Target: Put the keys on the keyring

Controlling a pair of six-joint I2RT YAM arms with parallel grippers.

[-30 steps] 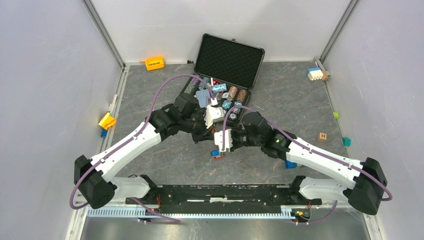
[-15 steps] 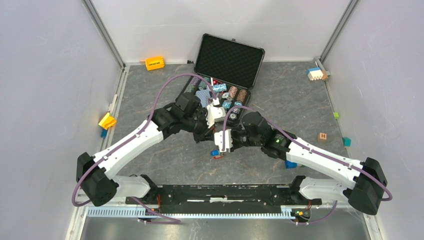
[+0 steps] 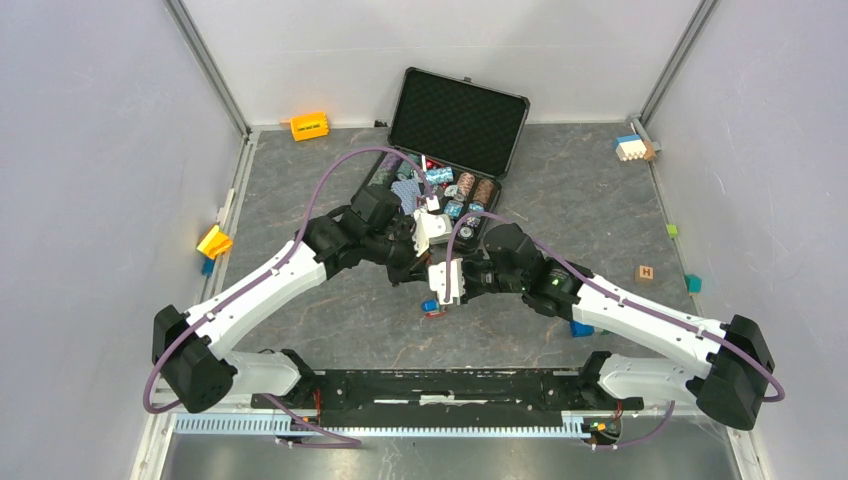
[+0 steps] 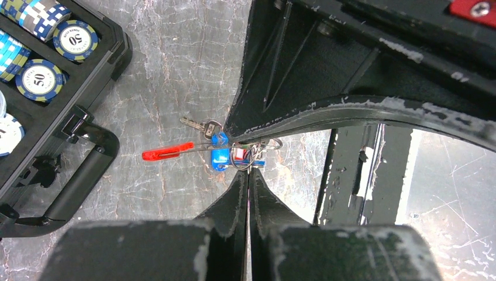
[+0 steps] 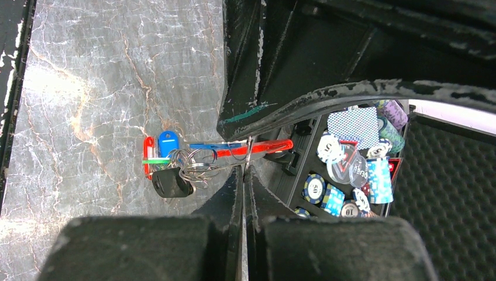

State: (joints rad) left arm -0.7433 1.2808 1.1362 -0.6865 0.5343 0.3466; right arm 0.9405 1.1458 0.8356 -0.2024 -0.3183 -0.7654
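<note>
At the left gripper (image 4: pixel 247 171) tips: the keyring (image 4: pixel 169 153) bundle. Fingers pressed together, and the tips look clamped on one thin wire loop of it. Keyring look: long, bright-red translucent fob sticking out left of the tips, with a thin wire joining it to a knot of metal rings at the tips. The keys (image 4: pixel 219 157): two blue caps just left of the tips, touching the rings. A bare metal key (image 4: pixel 195 123) shows beyond them, up-left. Can't tell whether the bundle touches the table or how high it hangs.

Right gripper (image 5: pixel 245 167): fingers pressed together as well. The red fob crosses right at the tips, pointing right. Clamped or only touching, can't tell. Left of those tips: ring tangle, blue-capped key (image 5: pixel 167 142), green strip (image 5: pixel 153 160), black fob (image 5: pixel 171 182).

Writing: poker chips (image 4: pixel 76 40) left of the left fingers read "50". Chips right of the right fingers read "50" and "10". Wooden cube (image 3: pixel 645 272), far right of both fingers, reads "H".

Surface: table (image 3: pixel 300 190), grey stone-look with pale veins. Black case (image 3: pixel 457 112) stands open just beyond the fingers, foam-lined lid up, chips in the tray. Far left of the fingers: yellow block (image 3: pixel 214 241), and orange block (image 3: pixel 309 126) by the back wall. Far right: stacked blocks (image 3: pixel 632 148) in blue, white and tan, small green piece (image 3: pixel 672 229), teal cube (image 3: pixel 693 283). Blue block (image 3: pixel 581 328) sits beside the right arm. Plain white walls on three sides, metal posts in the back corners.
</note>
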